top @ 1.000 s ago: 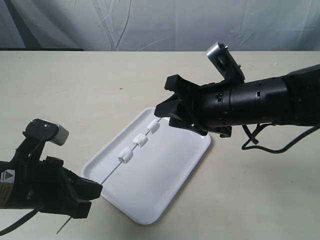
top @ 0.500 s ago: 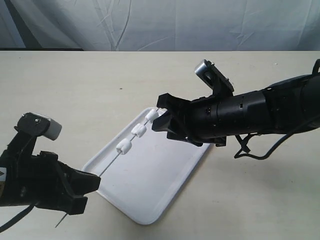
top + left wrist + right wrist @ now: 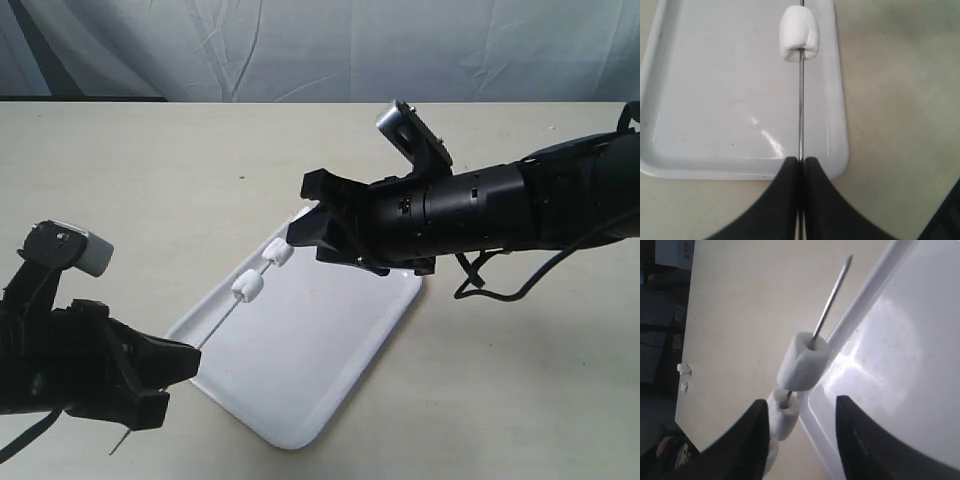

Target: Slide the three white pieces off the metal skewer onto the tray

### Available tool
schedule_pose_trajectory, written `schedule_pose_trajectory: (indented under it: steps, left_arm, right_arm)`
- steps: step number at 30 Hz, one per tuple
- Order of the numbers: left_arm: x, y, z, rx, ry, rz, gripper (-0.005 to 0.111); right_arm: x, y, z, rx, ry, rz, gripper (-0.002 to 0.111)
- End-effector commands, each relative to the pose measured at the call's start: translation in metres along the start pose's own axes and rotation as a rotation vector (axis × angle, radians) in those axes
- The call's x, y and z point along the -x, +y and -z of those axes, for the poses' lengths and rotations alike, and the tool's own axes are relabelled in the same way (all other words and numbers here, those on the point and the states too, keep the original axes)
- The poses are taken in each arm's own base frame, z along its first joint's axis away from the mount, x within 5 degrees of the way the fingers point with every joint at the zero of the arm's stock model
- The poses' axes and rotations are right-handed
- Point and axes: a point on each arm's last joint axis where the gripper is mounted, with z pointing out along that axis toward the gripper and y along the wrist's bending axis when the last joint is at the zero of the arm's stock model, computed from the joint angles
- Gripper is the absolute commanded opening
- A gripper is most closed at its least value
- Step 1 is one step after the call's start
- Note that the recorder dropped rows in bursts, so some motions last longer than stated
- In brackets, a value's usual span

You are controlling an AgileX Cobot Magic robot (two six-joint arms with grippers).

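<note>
Three white pieces [image 3: 804,362] on metal skewer [image 3: 801,115]; left claw [image 3: 801,162] pinches skewer.

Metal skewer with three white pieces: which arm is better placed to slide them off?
Right. The right gripper, open, straddles the small white marshmallow-like pieces on the thin grey metal skewer; the left gripper is shut on the skewer's end.

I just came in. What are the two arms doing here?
The left gripper is shut on one end of the metal skewer, holding it over the tray. The right gripper is open around the skewer at the three white pieces. All three are on the skewer; none lies on the tray.
</note>
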Motion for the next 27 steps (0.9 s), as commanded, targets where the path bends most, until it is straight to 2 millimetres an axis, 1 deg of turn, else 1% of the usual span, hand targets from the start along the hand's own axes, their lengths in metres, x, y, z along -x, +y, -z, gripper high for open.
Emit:
schedule_pose_trajectory:
  steps: [1,23,25,27]
  left_arm:
    - [-0.0016,-0.0026,0.0007,-0.023,0.005,0.004,0.000]
    - [-0.0026,-0.0053,0.0009,-0.052,0.016,0.002,0.000]
    - [-0.0026,-0.0053,0.0009,-0.052,0.016,0.002,0.000]
    - [-0.0026,-0.0053,0.0009,-0.052,0.016,0.002,0.000]
  right_arm:
    - [0.0031,0.0038,-0.0001,0.012,-0.007,0.024,0.042]
    - [0.0053,0.0019,0.0000,-0.013,-0.026,0.027,0.042]
    - [0.0053,0.0019,0.0000,-0.013,-0.026,0.027,0.037]
    - [0.0053,0.0019,0.0000,-0.013,-0.026,0.027,0.027]
